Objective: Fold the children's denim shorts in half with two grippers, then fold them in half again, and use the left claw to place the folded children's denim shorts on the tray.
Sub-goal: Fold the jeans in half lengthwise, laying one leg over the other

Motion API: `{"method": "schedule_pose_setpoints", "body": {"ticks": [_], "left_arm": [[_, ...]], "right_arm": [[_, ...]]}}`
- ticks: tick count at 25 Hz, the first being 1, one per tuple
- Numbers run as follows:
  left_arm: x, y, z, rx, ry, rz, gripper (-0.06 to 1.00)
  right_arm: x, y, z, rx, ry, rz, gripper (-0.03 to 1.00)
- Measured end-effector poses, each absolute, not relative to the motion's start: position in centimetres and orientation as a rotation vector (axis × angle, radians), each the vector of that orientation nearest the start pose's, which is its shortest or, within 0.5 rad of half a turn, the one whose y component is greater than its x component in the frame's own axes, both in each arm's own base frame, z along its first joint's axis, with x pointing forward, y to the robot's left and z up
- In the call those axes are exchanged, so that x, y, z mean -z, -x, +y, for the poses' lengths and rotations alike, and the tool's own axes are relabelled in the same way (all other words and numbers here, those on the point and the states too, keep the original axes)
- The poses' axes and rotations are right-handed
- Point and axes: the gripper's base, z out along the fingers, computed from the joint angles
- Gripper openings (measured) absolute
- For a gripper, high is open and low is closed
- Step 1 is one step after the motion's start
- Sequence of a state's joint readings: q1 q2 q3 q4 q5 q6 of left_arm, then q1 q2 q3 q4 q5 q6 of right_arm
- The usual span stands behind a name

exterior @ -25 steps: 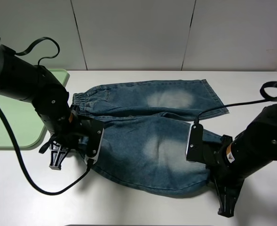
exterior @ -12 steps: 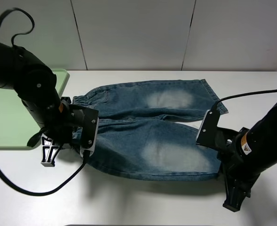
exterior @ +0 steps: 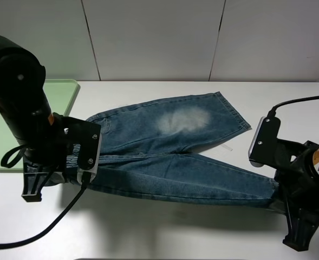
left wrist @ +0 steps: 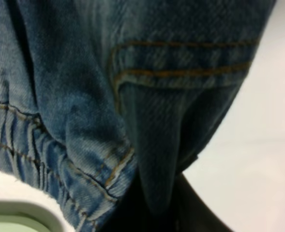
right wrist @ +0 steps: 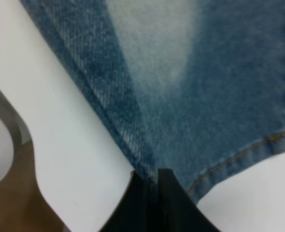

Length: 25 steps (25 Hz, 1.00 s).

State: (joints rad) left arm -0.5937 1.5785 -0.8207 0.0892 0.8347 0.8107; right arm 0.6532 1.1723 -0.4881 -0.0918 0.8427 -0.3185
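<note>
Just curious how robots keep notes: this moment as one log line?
phase: first fold | left gripper: shut on shorts waist end | right gripper: shut on leg hem

The blue-green denim shorts [exterior: 170, 135] are lying stretched across the table's middle. The near leg is being pulled taut, and the far leg, with its pale patch, is pointing toward two o'clock. The left claw [exterior: 78, 176] is pinching the waistband at eight o'clock, and the right gripper [exterior: 278, 192] is clamping the hem at four o'clock. The pale green tray [exterior: 67, 92] is sitting at nine o'clock.
</note>
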Motion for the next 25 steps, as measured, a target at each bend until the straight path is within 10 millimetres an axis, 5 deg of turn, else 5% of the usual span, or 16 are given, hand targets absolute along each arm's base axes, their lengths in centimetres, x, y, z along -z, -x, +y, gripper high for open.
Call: {"method": "schedule_pose_setpoints", "body": {"ticks": [9,15,25], "left_arm": [[-19.0,-20.8,-13.6,-0.075,-2.035,2.325,0.02],[-19.0,-21.0,-13.6,-0.107,-1.988,2.335,0.02],[-19.2,-22.0,-12.8,-0.299,-1.845,2.39,0.02]], "right_arm": [[-20.5,-12.8,8.2,0.176,1.503,2.544,-0.03],[-23.8,-15.3,8.9,0.314,1.489,2.389,-0.03],[-23.9,-20.9,12.5,0.427,1.545,2.355,-0.03]]}}
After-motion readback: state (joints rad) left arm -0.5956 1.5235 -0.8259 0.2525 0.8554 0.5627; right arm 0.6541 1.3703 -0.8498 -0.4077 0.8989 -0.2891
